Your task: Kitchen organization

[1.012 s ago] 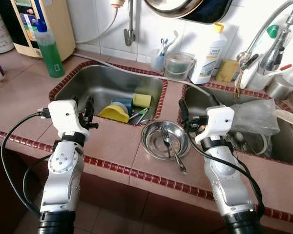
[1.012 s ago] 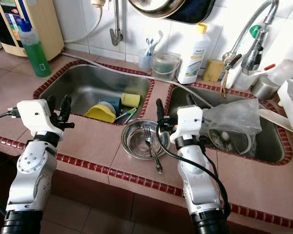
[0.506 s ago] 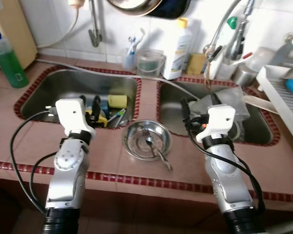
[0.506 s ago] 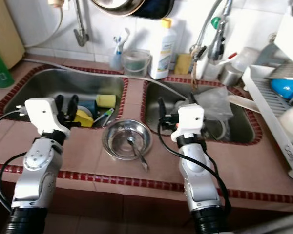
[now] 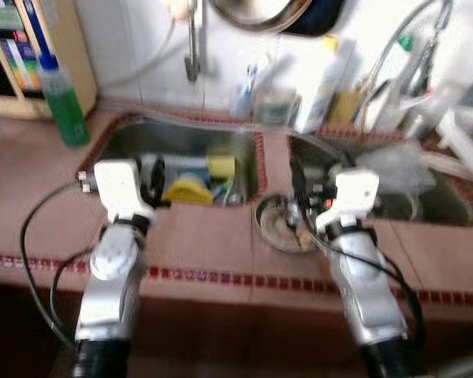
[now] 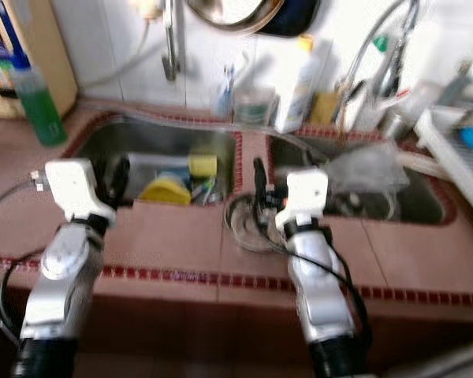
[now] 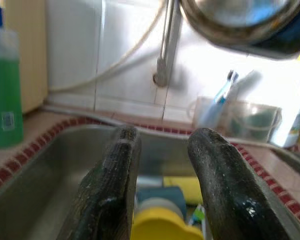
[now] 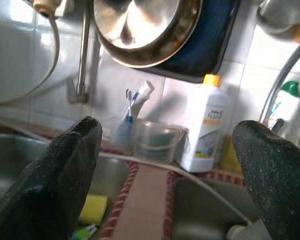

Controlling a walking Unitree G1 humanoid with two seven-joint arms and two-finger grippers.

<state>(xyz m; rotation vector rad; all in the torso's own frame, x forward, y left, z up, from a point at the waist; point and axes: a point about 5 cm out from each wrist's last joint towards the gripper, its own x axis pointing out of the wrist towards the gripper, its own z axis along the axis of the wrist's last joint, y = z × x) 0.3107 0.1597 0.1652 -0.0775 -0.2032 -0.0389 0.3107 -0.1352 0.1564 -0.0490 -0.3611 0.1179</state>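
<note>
A steel bowl [image 5: 282, 226] holding a fork sits on the tiled counter between two sinks, partly behind my right arm. The left sink [image 5: 130, 146] contains a yellow cup [image 5: 187, 190] and a yellow sponge [image 5: 221, 165]. My left gripper [image 5: 152, 175] hovers at this sink's near edge, open and empty; in the left wrist view the left gripper [image 7: 166, 135] points level at the back wall, above the yellow cup [image 7: 162, 225]. My right gripper [image 5: 318, 168] is wide open and empty, just above the bowl's far rim. The head views are blurred.
A green soap bottle [image 5: 63, 110] stands at the back left, and a white bottle [image 5: 319, 79] and a clear tub [image 5: 272, 106] on the ledge behind the sinks. A crumpled plastic bag [image 5: 394, 165] lies in the right sink under the tap [image 5: 410, 63]. A pan [image 8: 145, 30] hangs on the wall.
The camera has swung back to the left and blurred, so the whole scene has shifted right. Both arms have moved and turned a little and both grippers stay open.
</note>
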